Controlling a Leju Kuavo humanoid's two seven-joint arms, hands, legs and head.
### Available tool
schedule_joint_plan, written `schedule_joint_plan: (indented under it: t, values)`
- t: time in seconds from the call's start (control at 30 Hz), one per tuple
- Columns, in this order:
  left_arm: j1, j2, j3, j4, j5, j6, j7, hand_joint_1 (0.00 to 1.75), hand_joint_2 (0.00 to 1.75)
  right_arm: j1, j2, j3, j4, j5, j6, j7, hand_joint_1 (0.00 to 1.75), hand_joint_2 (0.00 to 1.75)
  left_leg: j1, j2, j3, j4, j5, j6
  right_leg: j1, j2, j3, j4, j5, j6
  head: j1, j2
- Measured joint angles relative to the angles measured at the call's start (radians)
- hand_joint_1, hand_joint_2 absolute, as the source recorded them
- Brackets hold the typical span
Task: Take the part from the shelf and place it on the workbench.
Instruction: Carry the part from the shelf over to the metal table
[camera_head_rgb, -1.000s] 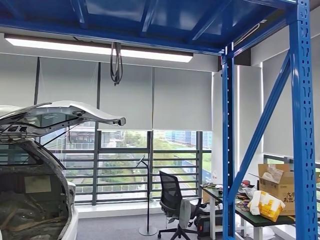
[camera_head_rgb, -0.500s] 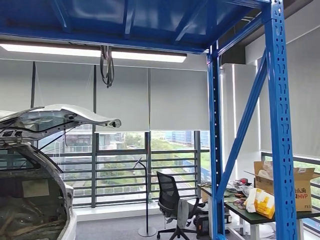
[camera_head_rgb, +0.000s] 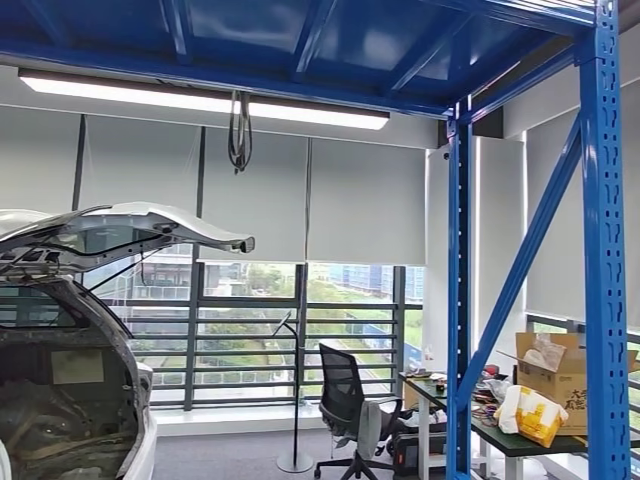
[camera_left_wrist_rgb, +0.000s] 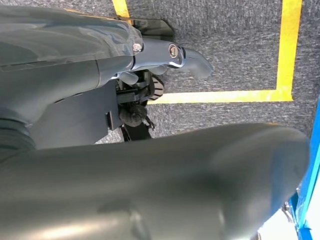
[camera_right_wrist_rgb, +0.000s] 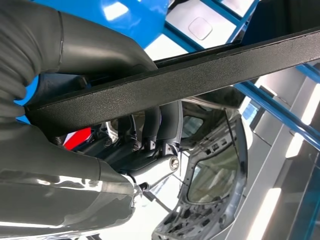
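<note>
In the right wrist view my right hand (camera_right_wrist_rgb: 124, 135) grips a long, flat black part (camera_right_wrist_rgb: 196, 80) with a rough textured face; the dark fingers (camera_right_wrist_rgb: 151, 125) curl round it from behind. The bar runs across the picture and out past both ends of the hand. Behind it are blue shelf beams (camera_right_wrist_rgb: 151, 20) and an open car tailgate (camera_right_wrist_rgb: 211, 175). My left hand (camera_left_wrist_rgb: 113, 95) hangs over grey carpet, holding nothing, its fingers (camera_left_wrist_rgb: 177, 52) stretched out apart from the thick thumb (camera_left_wrist_rgb: 170, 175).
The blue shelf frame (camera_head_rgb: 458, 300) stands at the right, its deck overhead. A white car (camera_head_rgb: 68, 380) with a raised tailgate is at the left. An office chair (camera_head_rgb: 343, 400) and a table (camera_head_rgb: 490, 430) with a cardboard box (camera_head_rgb: 562, 375) stand by the windows. Yellow tape (camera_left_wrist_rgb: 286, 50) marks the floor.
The whole head picture slid left half a second ago and has come back, so the camera swayed. Nothing in the room has moved.
</note>
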Motion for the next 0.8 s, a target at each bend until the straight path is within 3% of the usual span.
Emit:
schedule_joint_plan:
  t: [0.07, 0.13, 0.2, 0.27, 0.33, 0.4, 0.5, 0.57, 0.63, 0.7, 0.8]
  values:
    - [0.0, 0.0, 0.0, 0.0, 0.0, 0.0, 0.0, 0.0, 1.75, -0.003, 0.0, 0.001, 0.0, 0.001, 0.0, 0.0, 1.75, 1.75, -0.003, -0.001, -0.001, 0.0, 0.002, -0.001, 0.007, 0.0, 0.077, -0.139, 0.057, -0.012, 0.0, 0.0]
    - [-0.002, -0.001, 0.0, 0.0, 0.0, -0.001, 0.001, 0.0, 1.75, -0.007, 0.001, 0.001, 0.0, 0.001, 0.001, 0.0, 1.75, 1.75, -0.003, -0.001, -0.005, 0.001, 0.006, -0.008, 0.014, 0.001, 0.116, -0.223, 0.082, -0.022, 0.0, 0.0]
    - [-0.002, -0.003, 0.0, 0.0, 0.0, -0.003, 0.002, 0.0, 1.75, -0.009, 0.001, 0.001, 0.0, 0.001, 0.001, 0.0, 1.75, 1.75, -0.002, -0.001, -0.01, 0.0, 0.011, -0.017, 0.017, 0.002, 0.116, -0.236, 0.084, -0.026, 0.0, 0.0]
    - [-0.003, -0.004, 0.0, 0.0, 0.0, -0.005, 0.002, 0.0, 1.75, -0.011, 0.003, 0.001, 0.0, 0.002, 0.001, 0.0, 1.75, 1.75, -0.002, -0.001, -0.017, 0.01, -0.003, -0.025, 0.012, -0.001, 0.118, -0.25, 0.092, -0.036, 0.0, 0.0]
    - [-0.004, -0.004, 0.0, 0.0, 0.0, -0.006, 0.002, 0.0, 1.75, -0.013, 0.005, 0.001, 0.0, 0.002, 0.002, 0.0, 1.75, 1.75, -0.001, -0.001, -0.045, 0.078, -0.056, -0.032, 0.007, -0.005, 0.116, -0.262, 0.102, -0.046, 0.0, 0.0]
    - [-0.004, -0.004, 0.0, 0.0, 0.001, -0.006, 0.002, 0.0, 1.75, -0.014, 0.007, 0.001, 0.0, 0.001, 0.002, 0.0, 1.75, 1.75, 0.002, -0.001, -0.073, 0.148, -0.1, -0.037, 0.007, -0.007, 0.112, -0.264, 0.106, -0.049, 0.0, 0.0]
    - [-0.003, -0.004, 0.0, 0.0, 0.001, -0.006, 0.002, 0.0, 1.75, -0.013, 0.007, 0.001, 0.0, 0.001, 0.002, 0.0, 1.75, 1.75, 0.002, -0.001, -0.079, 0.166, -0.109, -0.038, 0.007, -0.007, 0.111, -0.264, 0.106, -0.049, 0.0, 0.0]
    - [-0.002, -0.004, 0.0, 0.0, 0.002, -0.006, 0.002, 0.0, 1.75, -0.013, 0.007, 0.001, 0.001, 0.002, 0.002, 0.0, 1.75, 1.75, 0.004, -0.001, -0.1, 0.224, -0.131, -0.042, 0.007, -0.009, 0.108, -0.263, 0.108, -0.049, 0.0, 0.0]
    - [-0.002, -0.003, 0.0, 0.0, 0.003, -0.007, 0.002, 0.0, 1.75, -0.013, 0.007, 0.001, 0.002, 0.002, 0.003, 0.0, 1.75, 1.75, 0.014, -0.001, -0.049, 0.152, -0.089, -0.052, 0.008, -0.008, 0.094, -0.25, 0.112, -0.04, 0.0, 0.0]
    - [-0.003, -0.003, 0.0, 0.0, 0.003, -0.007, 0.002, 0.0, 1.75, -0.013, 0.007, 0.002, 0.003, 0.002, 0.004, 0.0, 1.75, 1.75, 0.018, -0.001, 0.02, 0.018, -0.028, -0.052, 0.008, -0.007, 0.075, -0.232, 0.117, -0.023, 0.0, 0.0]
    - [-0.001, -0.003, 0.0, 0.0, 0.003, -0.007, 0.002, 0.0, 1.75, -0.012, 0.007, 0.002, 0.002, 0.002, 0.004, 0.0, 1.75, 1.75, 0.014, -0.001, 0.014, 0.007, -0.02, -0.03, 0.004, -0.007, 0.061, -0.219, 0.109, -0.005, 0.0, 0.0]
